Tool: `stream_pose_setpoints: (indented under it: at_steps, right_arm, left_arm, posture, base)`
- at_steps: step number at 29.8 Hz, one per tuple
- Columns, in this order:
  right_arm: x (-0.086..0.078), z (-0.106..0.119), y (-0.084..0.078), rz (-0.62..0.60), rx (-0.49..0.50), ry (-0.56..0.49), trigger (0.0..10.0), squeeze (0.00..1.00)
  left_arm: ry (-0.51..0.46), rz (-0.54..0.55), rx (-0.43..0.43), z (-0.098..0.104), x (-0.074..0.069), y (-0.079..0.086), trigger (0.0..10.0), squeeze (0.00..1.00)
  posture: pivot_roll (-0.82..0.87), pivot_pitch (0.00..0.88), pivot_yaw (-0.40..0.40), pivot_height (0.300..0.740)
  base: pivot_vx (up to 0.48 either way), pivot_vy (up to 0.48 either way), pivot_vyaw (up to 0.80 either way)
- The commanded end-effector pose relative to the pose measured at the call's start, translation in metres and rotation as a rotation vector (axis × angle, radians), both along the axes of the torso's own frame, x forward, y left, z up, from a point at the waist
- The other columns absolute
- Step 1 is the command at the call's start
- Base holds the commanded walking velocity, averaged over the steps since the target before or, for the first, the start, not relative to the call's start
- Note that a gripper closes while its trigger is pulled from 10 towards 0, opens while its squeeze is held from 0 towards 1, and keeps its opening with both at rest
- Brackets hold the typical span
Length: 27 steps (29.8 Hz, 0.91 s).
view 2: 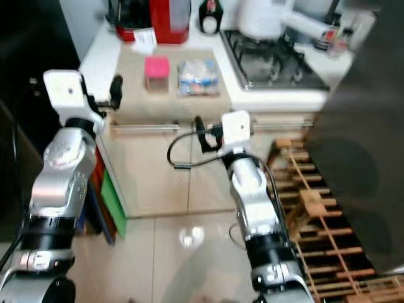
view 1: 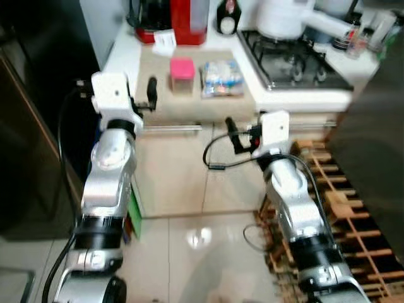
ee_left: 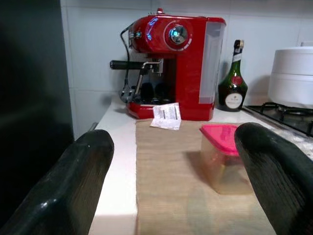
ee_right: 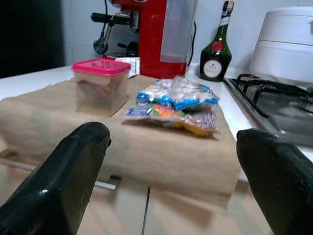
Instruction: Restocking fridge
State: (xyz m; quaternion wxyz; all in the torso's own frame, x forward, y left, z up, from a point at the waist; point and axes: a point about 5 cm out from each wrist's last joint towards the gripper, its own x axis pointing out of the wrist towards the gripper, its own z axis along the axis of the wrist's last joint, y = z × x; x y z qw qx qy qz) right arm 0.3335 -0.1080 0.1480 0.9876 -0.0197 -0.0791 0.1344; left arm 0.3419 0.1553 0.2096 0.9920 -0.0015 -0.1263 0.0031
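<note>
Hands, left (ee_left: 173, 181) and right (ee_right: 171, 171), gape before pink-lidded tub (ee_right: 101, 85) (wrist views reveal bottle (ee_left: 233, 78)).

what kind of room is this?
A home kitchen, most likely. A gas hob is set into the white counter, a red espresso machine stands against the tiled wall, and a pink-lidded food tub sits on a mat beside a snack pack.

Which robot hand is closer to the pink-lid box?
Left. The left gripper hovers just beside the pink-lid box, over the counter edge; the right gripper hangs lower, before the cabinet.
</note>
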Motion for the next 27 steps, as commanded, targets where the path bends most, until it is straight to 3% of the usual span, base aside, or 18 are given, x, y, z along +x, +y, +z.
stream_pose_setpoints:
  at_steps: [1, 6, 12, 13, 17, 19, 20, 22, 26, 27]
  right_arm:
    - [0.001, 0.007, -0.009, -0.031, -0.006, -0.025, 10.0, 0.0]
    - [-0.001, 0.007, -0.009, -0.035, -0.003, -0.031, 10.0, 0.0]
    - [-0.001, 0.02, -0.01, -0.054, -0.023, -0.083, 10.0, 0.0]
    - [-0.001, 0.032, -0.011, -0.058, -0.013, -0.119, 10.0, 0.0]
    - [0.0, 0.046, -0.012, -0.065, 0.003, -0.157, 10.0, 0.0]
    - [0.003, 0.077, -0.019, -0.082, 0.01, -0.242, 10.0, 0.0]
    - [0.003, 0.077, -0.019, -0.082, 0.01, -0.242, 10.0, 0.0]
    - [0.007, 0.1, -0.027, -0.106, 0.007, -0.3, 10.0, 0.0]
    - [0.013, 0.108, -0.034, -0.121, 0.019, -0.294, 10.0, 0.0]
    - [0.017, 0.104, -0.037, -0.117, 0.074, -0.241, 10.0, 0.0]
  left_arm:
    - [-0.021, -0.053, 0.007, 0.006, 0.001, -0.013, 10.0, 0.0]
    - [-0.018, -0.062, 0.006, 0.006, -0.001, -0.015, 10.0, 0.0]
    - [-0.039, -0.062, -0.002, 0.011, -0.002, -0.016, 10.0, 0.0]
    - [-0.055, -0.061, -0.007, 0.015, -0.003, -0.016, 10.0, 0.0]
    - [-0.078, -0.063, -0.003, 0.019, -0.004, -0.017, 10.0, 0.0]
    - [-0.131, -0.11, -0.001, 0.032, -0.006, -0.023, 10.0, 0.0]
    - [-0.131, -0.11, -0.001, 0.032, -0.006, -0.023, 10.0, 0.0]
    - [-0.148, -0.121, 0.009, 0.038, -0.006, -0.026, 10.0, 0.0]
    - [-0.129, -0.117, -0.002, 0.038, -0.003, -0.025, 10.0, 0.0]
    - [-0.123, -0.118, -0.012, 0.038, -0.002, -0.024, 10.0, 0.0]
  posture:
    - [-0.08, 0.0, -0.007, 0.74]
    - [-0.08, 0.006, -0.004, 0.74]
    - [-0.08, 0.012, -0.006, 0.74]
    - [-0.08, 0.012, -0.007, 0.74]
    - [-0.08, 0.012, -0.008, 0.74]
    - [-0.08, 0.01, -0.009, 0.74]
    - [-0.08, 0.01, -0.009, 0.74]
    - [-0.08, 0.007, -0.009, 0.74]
    - [-0.09, 0.002, -0.008, 0.74]
    - [-0.09, 0.002, -0.008, 0.74]
  base:
    - [0.446, 0.0, -0.8]
    - [0.445, 0.0, -0.75]
    - [0.464, 0.0, 0.0]
    - [0.48, 0.0, 0.0]
    - [0.48, 0.0, 0.0]
    - [0.48, 0.0, 0.0]
    - [0.48, 0.0, 0.0]
    - [0.424, 0.0, 0.0]
    - [0.092, 0.0, 0.0]
    - [0.0, 0.0, 0.0]
